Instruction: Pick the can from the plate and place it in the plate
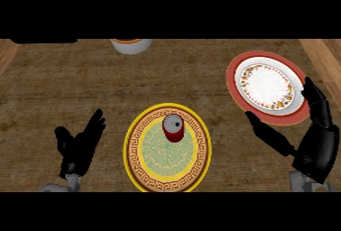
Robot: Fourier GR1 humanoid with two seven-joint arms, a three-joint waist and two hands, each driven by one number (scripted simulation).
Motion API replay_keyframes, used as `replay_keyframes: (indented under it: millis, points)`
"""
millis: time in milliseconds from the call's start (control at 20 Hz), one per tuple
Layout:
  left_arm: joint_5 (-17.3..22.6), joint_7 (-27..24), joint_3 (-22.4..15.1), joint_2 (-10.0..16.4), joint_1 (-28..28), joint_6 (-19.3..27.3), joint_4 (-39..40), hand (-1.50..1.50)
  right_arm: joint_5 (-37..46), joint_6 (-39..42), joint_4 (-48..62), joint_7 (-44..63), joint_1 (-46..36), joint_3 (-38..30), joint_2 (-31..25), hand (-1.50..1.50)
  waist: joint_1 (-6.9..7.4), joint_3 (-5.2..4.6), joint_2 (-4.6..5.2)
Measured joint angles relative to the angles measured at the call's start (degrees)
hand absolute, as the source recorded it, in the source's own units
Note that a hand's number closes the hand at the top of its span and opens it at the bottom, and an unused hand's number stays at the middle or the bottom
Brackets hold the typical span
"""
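A red can with a silver top stands upright on the yellow plate with a patterned brown rim, in the middle of the counter. A second plate, red-rimmed with a white floral centre, lies at the upper right. My right hand is open at the right, its thumb toward the can and its fingers over the lower right edge of the red plate. It holds nothing and is apart from the can. My left hand rests open at the lower left, fingers up.
A white cup or bowl sits at the counter's far edge, above the yellow plate. Wooden strips border the counter at left and right.
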Motion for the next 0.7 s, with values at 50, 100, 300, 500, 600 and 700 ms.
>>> replay_keyframes:
  millis: [50, 100, 300, 500, 600, 700]
  points:
    - [-0.09, 0.32, -0.1, -0.03, -0.03, -0.04, -0.17, 0.0, 3.06, 0.55, -1.54, 3.15, 0.75, 1.32, -0.03, -1.5, 0.08, 0.0, 0.02]
    - [-0.07, 0.95, -0.18, 0.05, -0.05, -0.05, -0.55, 0.0, 5.28, 2.07, -2.61, 6.17, 1.49, 2.25, -0.6, -1.5, 0.13, -0.05, 0.02]
    - [-0.19, 1.77, -0.26, 0.19, -0.02, -0.11, -0.95, 0.0, 11.64, 11.3, -5.61, 17.14, 3.26, 6.34, -3.52, -1.5, 0.42, -0.15, 0.08]
    - [-0.63, 1.63, -0.77, 0.06, 0.58, -0.29, -1.62, 0.0, 17.11, 21.98, -9.4, 30.27, 1.07, 10.85, -3.93, -1.5, 1.16, -0.16, 0.11]
    - [-0.61, 1.88, -0.78, 0.16, 0.44, -0.69, -1.68, 0.0, 19.98, 27.54, -11.19, 37.2, -1.63, 12.84, -3.17, -1.5, 1.41, -0.14, 0.16]
    - [-0.66, 2.51, -0.81, 0.38, 0.33, -0.95, -1.94, 0.0, 22.61, 32.54, -11.79, 43.33, -4.7, 14.86, -1.21, -1.5, 1.69, -0.13, 0.24]
